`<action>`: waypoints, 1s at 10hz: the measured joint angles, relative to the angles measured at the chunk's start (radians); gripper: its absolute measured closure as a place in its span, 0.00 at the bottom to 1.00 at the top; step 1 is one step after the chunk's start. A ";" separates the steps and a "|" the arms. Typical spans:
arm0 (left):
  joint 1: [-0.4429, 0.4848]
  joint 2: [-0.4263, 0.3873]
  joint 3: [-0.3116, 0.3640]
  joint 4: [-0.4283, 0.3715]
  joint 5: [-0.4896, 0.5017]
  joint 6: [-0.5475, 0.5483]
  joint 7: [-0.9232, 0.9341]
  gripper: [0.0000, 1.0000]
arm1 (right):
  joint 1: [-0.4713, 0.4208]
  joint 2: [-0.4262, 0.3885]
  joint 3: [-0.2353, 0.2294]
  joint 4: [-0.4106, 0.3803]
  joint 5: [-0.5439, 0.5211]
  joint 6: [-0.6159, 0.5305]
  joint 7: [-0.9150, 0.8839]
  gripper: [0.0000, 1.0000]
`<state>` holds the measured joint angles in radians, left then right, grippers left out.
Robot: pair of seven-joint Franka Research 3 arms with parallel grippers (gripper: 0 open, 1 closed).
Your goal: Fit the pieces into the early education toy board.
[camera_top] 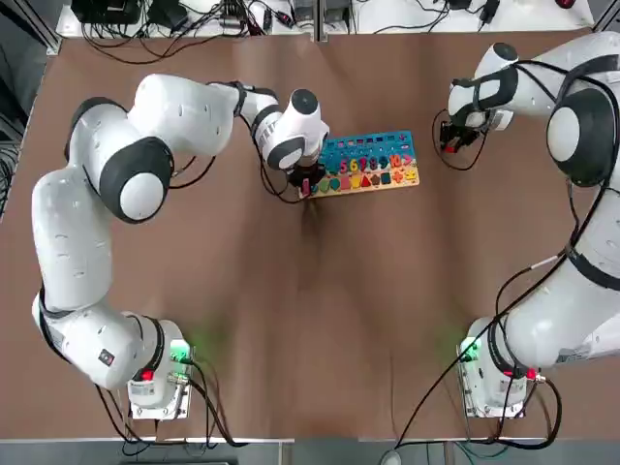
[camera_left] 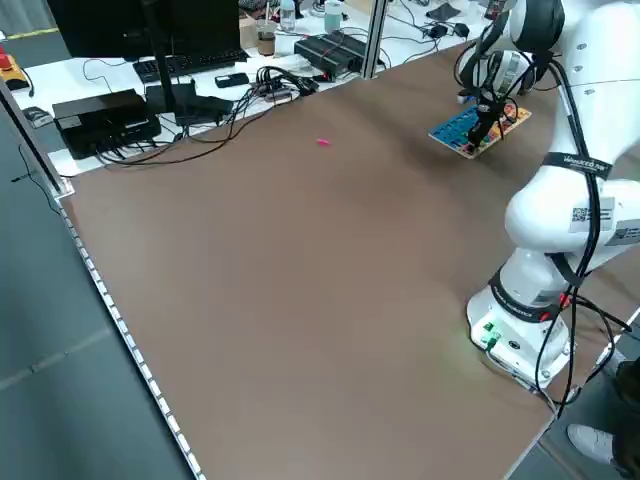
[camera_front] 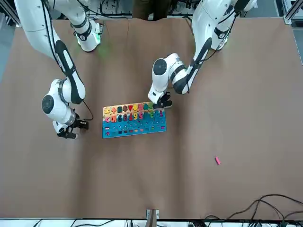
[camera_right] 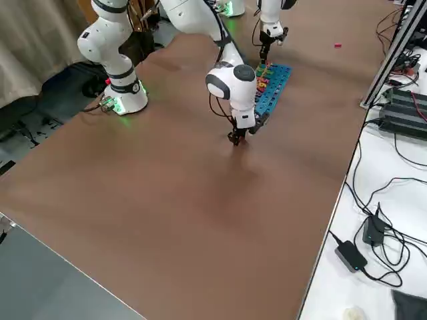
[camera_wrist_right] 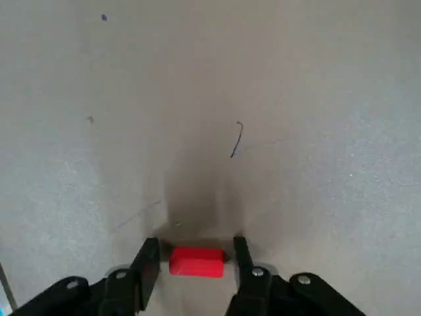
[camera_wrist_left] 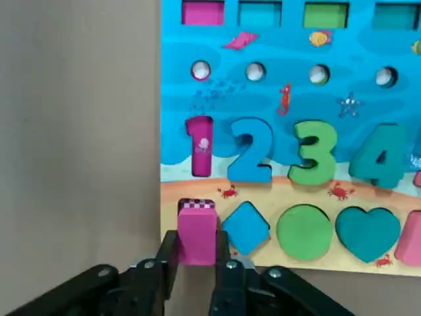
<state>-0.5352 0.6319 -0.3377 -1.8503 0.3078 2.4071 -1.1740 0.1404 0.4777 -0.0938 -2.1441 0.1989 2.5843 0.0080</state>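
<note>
The early education toy board (camera_top: 380, 147), a blue band and a pale wooden band full of coloured numbers and shapes, lies at the table's far middle. My left gripper (camera_top: 308, 186) hovers at the board's near left corner, shut on a pink piece (camera_wrist_left: 197, 234) that stands just over a recess (camera_wrist_left: 197, 205) below the pink "1". To the right of the board, my right gripper (camera_top: 451, 145) is low at the table. Its fingers (camera_wrist_right: 150, 258) are part open around a small red piece (camera_wrist_right: 197, 261). Another pink piece (camera_front: 217, 160) lies alone on the table, far off on the left side.
Cables, power bricks and a monitor (camera_left: 150, 30) crowd the bench beyond the table's far edge. Brown tabletop (camera_top: 320, 320) stretches between the board and the arm bases (camera_top: 155, 387).
</note>
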 joint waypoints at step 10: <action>-0.002 0.002 0.008 0.001 0.000 0.000 0.000 0.74 | 0.000 -0.004 -0.002 0.001 0.000 -0.023 0.000 0.53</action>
<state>-0.5376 0.6340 -0.3299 -1.8489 0.3078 2.4071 -1.1740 0.1403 0.4740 -0.0958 -2.1435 0.1989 2.5616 0.0080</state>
